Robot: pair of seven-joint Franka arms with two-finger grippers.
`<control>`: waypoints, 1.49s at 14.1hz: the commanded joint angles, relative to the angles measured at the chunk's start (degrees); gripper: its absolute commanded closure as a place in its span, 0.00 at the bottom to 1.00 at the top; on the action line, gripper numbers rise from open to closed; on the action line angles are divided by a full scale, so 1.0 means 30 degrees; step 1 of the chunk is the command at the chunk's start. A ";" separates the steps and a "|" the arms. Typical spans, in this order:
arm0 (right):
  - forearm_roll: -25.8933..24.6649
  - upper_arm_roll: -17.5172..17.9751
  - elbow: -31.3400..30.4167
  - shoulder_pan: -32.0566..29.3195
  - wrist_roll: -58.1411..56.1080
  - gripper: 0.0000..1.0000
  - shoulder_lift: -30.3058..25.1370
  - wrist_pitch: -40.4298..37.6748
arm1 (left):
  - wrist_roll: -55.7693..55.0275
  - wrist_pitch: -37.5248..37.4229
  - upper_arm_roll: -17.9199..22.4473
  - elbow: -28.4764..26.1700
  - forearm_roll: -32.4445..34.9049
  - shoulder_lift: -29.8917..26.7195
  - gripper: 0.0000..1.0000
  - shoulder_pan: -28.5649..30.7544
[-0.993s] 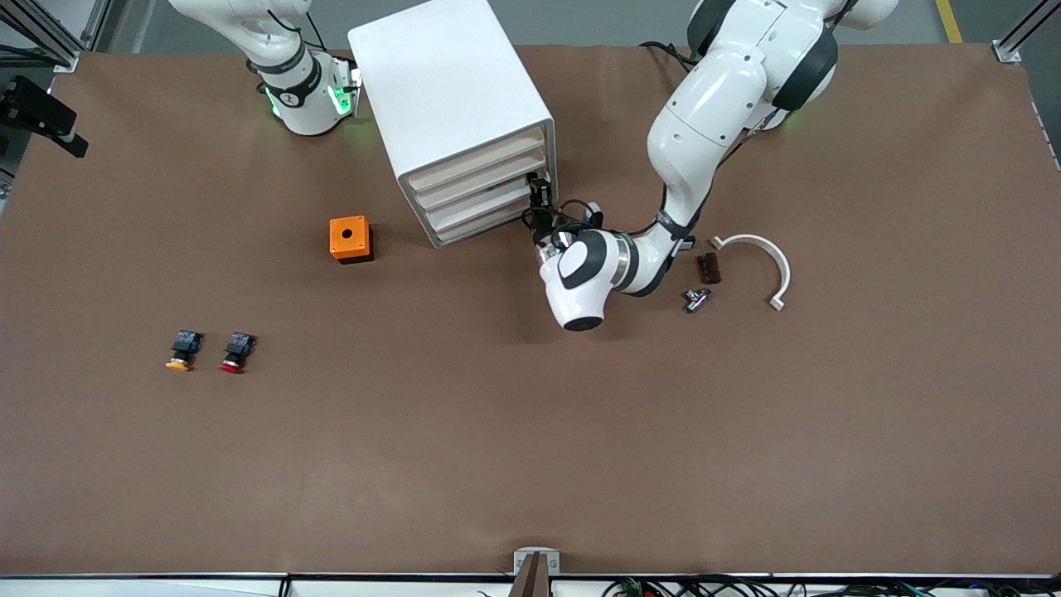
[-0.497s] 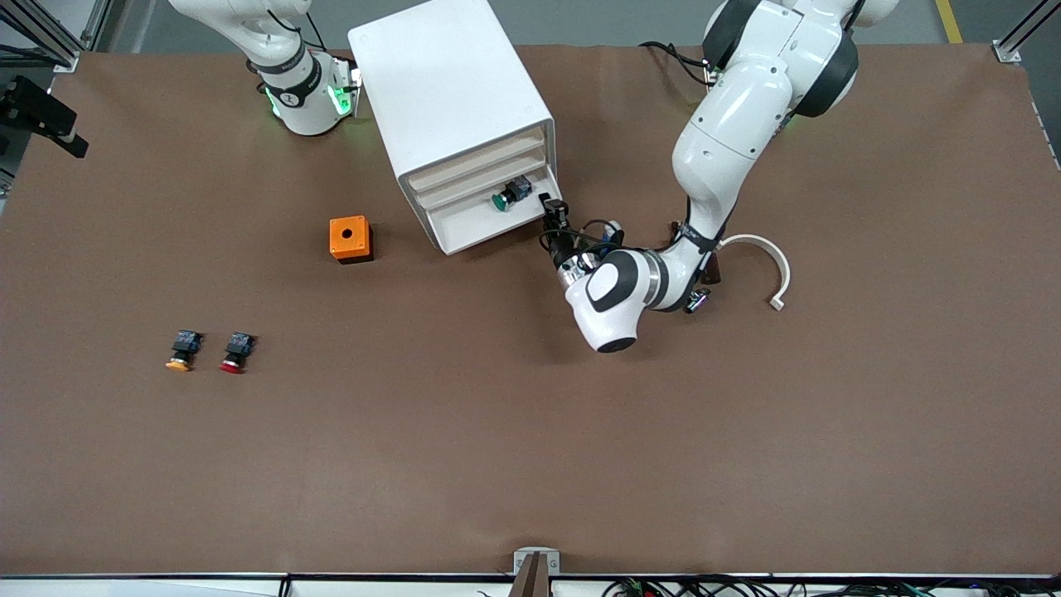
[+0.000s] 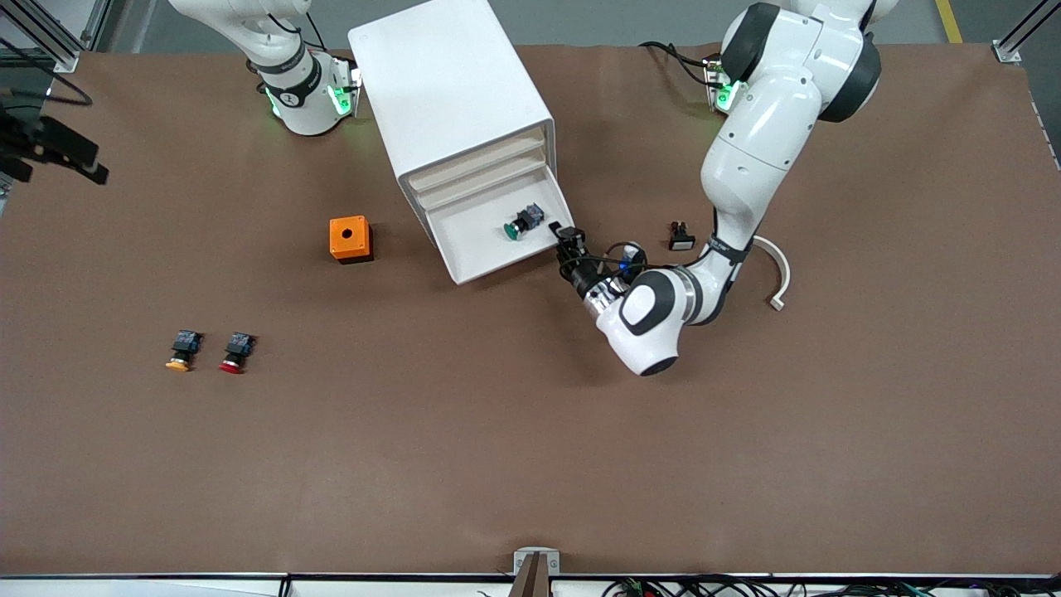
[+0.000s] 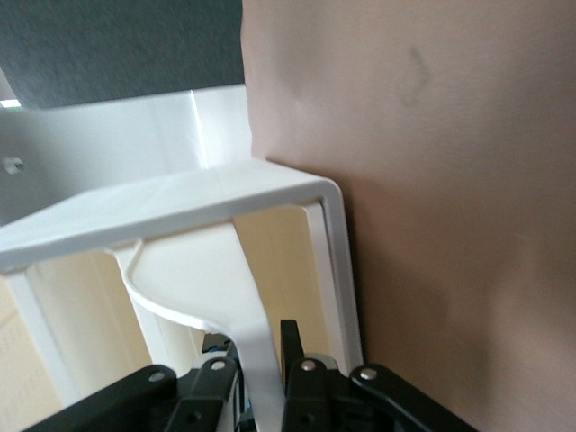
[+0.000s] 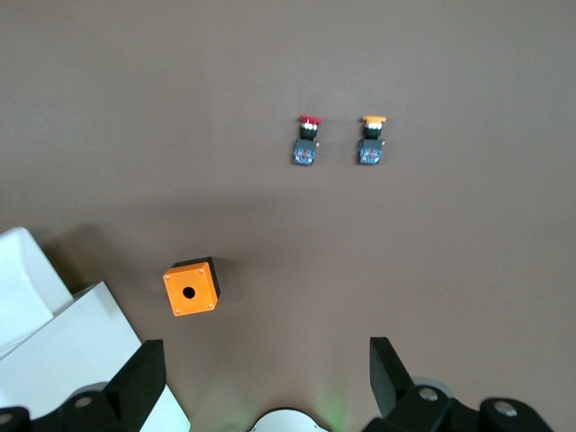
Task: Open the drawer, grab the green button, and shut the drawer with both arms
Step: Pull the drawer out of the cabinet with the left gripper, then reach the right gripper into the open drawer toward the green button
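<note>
Front view shows the brown counter [image 3: 530, 456] with the white cabinet [image 3: 452, 91] at upper centre, its 3 drawers facing the lower right of the frame. The lowest drawer [image 3: 485, 240] is pulled well out, and the left arm [image 3: 746, 174], reaching down from the upper right, has its tool [image 3: 569, 239] at the drawer's outer corner. In the left wrist view the left tool [image 4: 261, 369] is pinched together on the thin white lip of the drawer front [image 4: 256, 360].

The green button [image 3: 522, 223] lies on its side in the open tray, near the wall toward the left arm's end, just beside that tool. Its long axis runs diagonally, green cap toward the lower left of the frame, black body toward the upper right.

The right arm [image 3: 282, 66] waits at upper left; its tool [image 5: 265, 378] hangs with fingers wide apart, high over the counter, far from the button. Since the left tool is busy on the lip, I judge the pick falls to the right one, which must cross over the cabinet and come down between low tray walls. An orange box [image 3: 349, 239] and 2 other buttons [image 3: 207, 351] lie well clear.
</note>
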 commanded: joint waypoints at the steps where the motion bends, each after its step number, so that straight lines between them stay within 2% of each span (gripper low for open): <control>1: -0.0153 -0.0129 0.1547 -0.0192 0.0019 0.00 0.2701 0.0069 | 0.0612 0.0536 -0.0030 0.0222 -0.0553 0.0145 0.82 0.0765; 4: -0.0242 -0.0159 0.1698 -0.0135 0.0369 0.00 0.3145 0.0947 | 0.0908 0.0566 -0.0030 0.0193 -0.0554 0.0145 0.78 0.1148; 6: 0.0136 -0.0130 0.1698 0.0011 0.2582 0.00 0.3116 0.0862 | 0.0995 0.0566 -0.0001 0.0193 -0.0496 0.0116 0.45 0.1148; 7: 0.0197 -0.0014 0.1669 0.0186 0.3960 0.00 0.3087 0.0775 | 0.1054 0.0624 -0.0001 0.0193 -0.0263 0.0116 0.19 0.1119; 8: 0.0430 -0.0012 0.1640 0.0623 0.5163 0.00 0.3086 0.0745 | 0.1548 0.0624 0.0028 0.0193 -0.0058 0.0087 0.01 0.1090; 11: 0.1630 -0.0012 0.1465 0.1853 0.8183 0.00 0.2999 0.0511 | 0.3336 0.0624 0.0029 0.0193 0.0061 -0.0264 0.00 0.1264; 14: 0.2014 -0.0012 0.0969 0.4251 1.2719 0.00 0.2999 0.0801 | 0.5823 0.0624 -0.0001 0.0222 0.0850 -0.0645 0.00 0.1441; 17: 0.2014 -0.0042 -0.0203 0.6655 1.7553 0.00 0.2911 0.2321 | 0.7932 0.0624 -0.0030 0.0251 0.0911 -0.0792 0.00 0.1879; 21: 0.2014 -0.0012 -0.1578 0.9233 2.1774 0.00 0.2940 0.4196 | 1.1764 0.0682 0.0289 0.0923 0.1378 -0.0939 0.00 0.2408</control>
